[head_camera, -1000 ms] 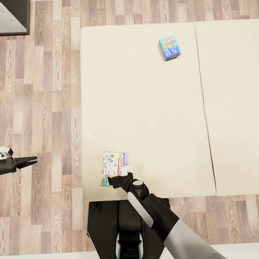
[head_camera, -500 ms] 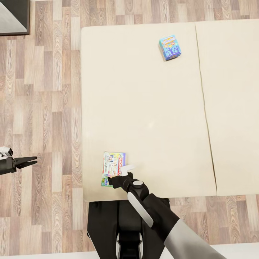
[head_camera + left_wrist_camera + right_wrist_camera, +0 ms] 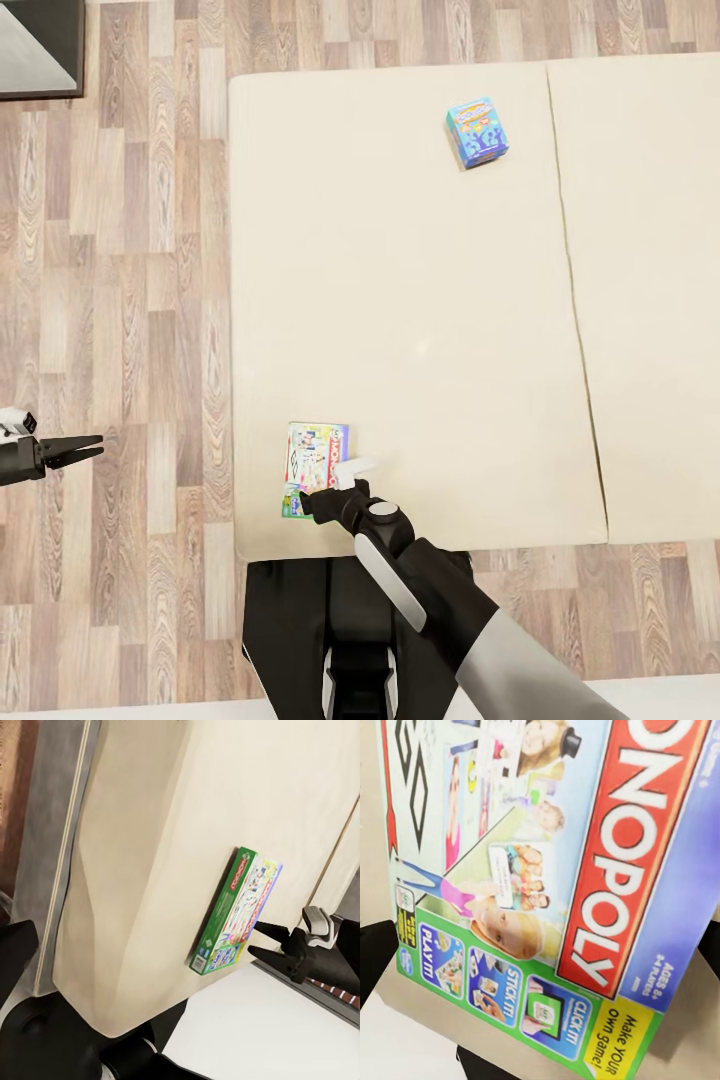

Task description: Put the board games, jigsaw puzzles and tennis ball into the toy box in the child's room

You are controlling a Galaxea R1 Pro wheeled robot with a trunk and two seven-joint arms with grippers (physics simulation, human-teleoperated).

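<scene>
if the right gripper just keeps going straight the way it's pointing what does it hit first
Most likely the Monopoly box lying on the bed near its front edge. The right gripper points at the box's near end with jaws open; the right wrist view looks squarely onto the lid. Whether it already touches is unclear.

Bright, even, shadowless light covers the cream bed (image 3: 420, 300) and wood floor (image 3: 120, 250) in the sharp head view. In the left wrist view, the bed's side falls into soft grey shade. The right wrist view shows the board game box (image 3: 547, 885) slightly blurred up close.
</scene>
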